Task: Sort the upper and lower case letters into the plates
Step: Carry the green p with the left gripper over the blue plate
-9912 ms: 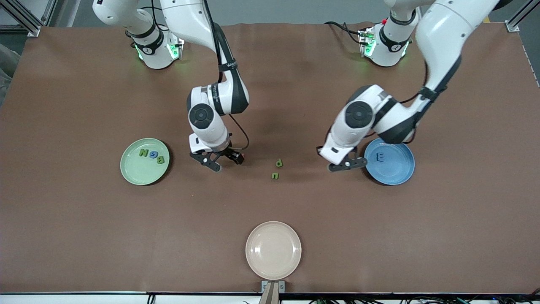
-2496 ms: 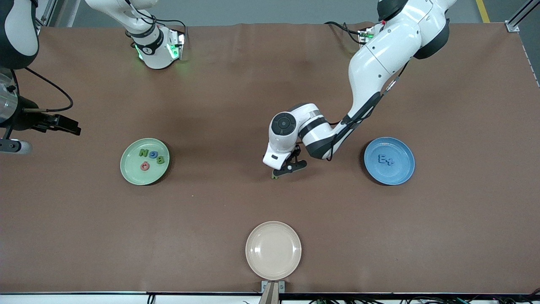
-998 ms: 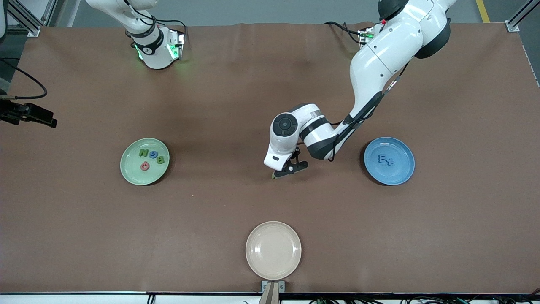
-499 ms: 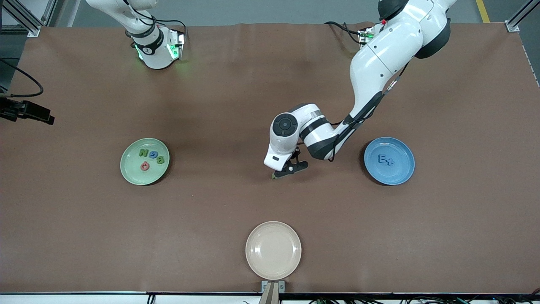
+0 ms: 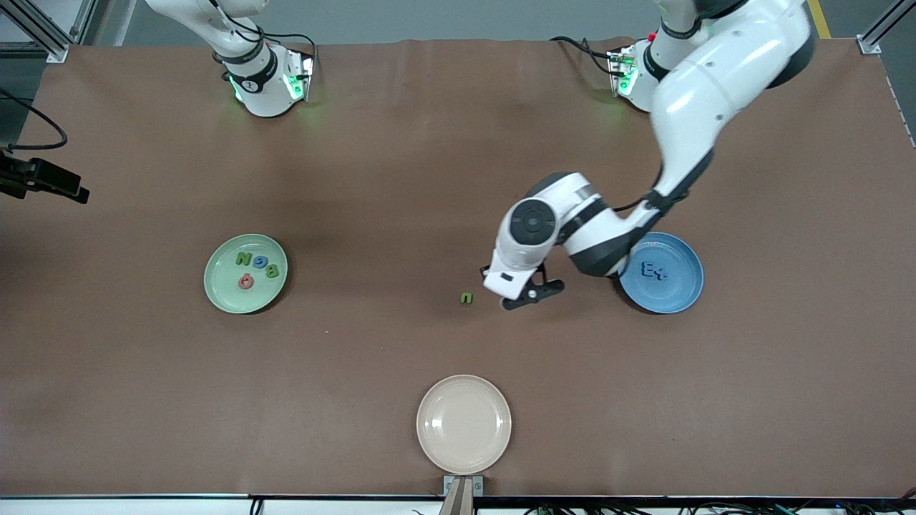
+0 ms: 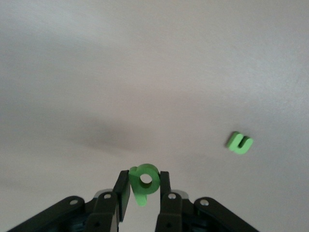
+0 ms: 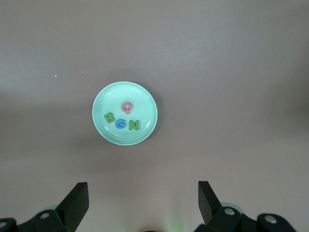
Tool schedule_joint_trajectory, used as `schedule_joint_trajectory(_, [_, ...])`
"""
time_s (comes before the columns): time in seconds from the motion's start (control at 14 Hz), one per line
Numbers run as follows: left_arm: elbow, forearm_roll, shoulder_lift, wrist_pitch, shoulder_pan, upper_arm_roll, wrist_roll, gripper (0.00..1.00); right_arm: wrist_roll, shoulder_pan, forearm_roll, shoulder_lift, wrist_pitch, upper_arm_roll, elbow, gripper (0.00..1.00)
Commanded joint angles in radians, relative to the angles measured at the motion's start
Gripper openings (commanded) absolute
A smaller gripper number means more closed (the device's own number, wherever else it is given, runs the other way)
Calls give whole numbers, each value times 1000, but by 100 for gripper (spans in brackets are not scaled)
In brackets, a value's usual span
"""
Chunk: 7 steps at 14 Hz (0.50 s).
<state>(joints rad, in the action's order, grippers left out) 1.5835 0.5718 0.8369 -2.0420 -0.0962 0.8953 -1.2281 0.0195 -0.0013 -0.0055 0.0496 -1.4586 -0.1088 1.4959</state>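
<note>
The letters were spread over three places on the brown counter (image 5: pixel 401 143). At the left of the front view lay the pale green plate (image 5: pixel 222 290), and in it were the green N (image 5: pixel 243 259), the blue G (image 5: pixel 260 262), the green B (image 5: pixel 273 270) and the pink-red Q (image 5: pixel 245 282). The right claw (image 5: pixel 43 187) was at the left edge of that view, above and to the left of this plate, over bare counter; its wrist view showed its two fingers (image 7: pixel 72 203) wide apart, with nothing between them.

In the lower centre of the front view stood the cream-beige plate (image 5: pixel 464 423). Above it in that view, near the middle of the frame, the green u (image 5: pixel 466 297) lay alone on the counter.

Just to the right of the u hung the left claw (image 5: pixel 526 290), over the counter between the u and the blue plate (image 5: pixel 680 293). It was clamped on the green p (image 6: pixel 143 181), as the left wrist view showed. In the blue plate, at the right of the frame, lay the blue E (image 5: pixel 648 270) and a smaller blue piece (image 5: pixel 662 272), side by side.
</note>
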Motion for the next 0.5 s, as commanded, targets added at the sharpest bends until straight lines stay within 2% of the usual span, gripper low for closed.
schedule_joint_trajectory(0.0, [235, 51, -94, -12, -282, 176, 68, 4, 10, -19, 18, -60, 1, 18, 46, 100])
schedule_joint_trajectory(0.14, [356, 123, -99, -12, -486, 304, 129, 4, 7, -16, 18, -76, 10, 20, 40, 100])
schedule_joint_trajectory(0.29, [452, 189, -96, -14, -655, 388, 204, 4, 5, -14, 18, -80, 27, 23, 35, 100])
schedule_joint_trajectory(0.43, [522, 250, -96, -17, -765, 421, 281, 4, 7, -16, 18, -103, 41, 21, 40, 100])
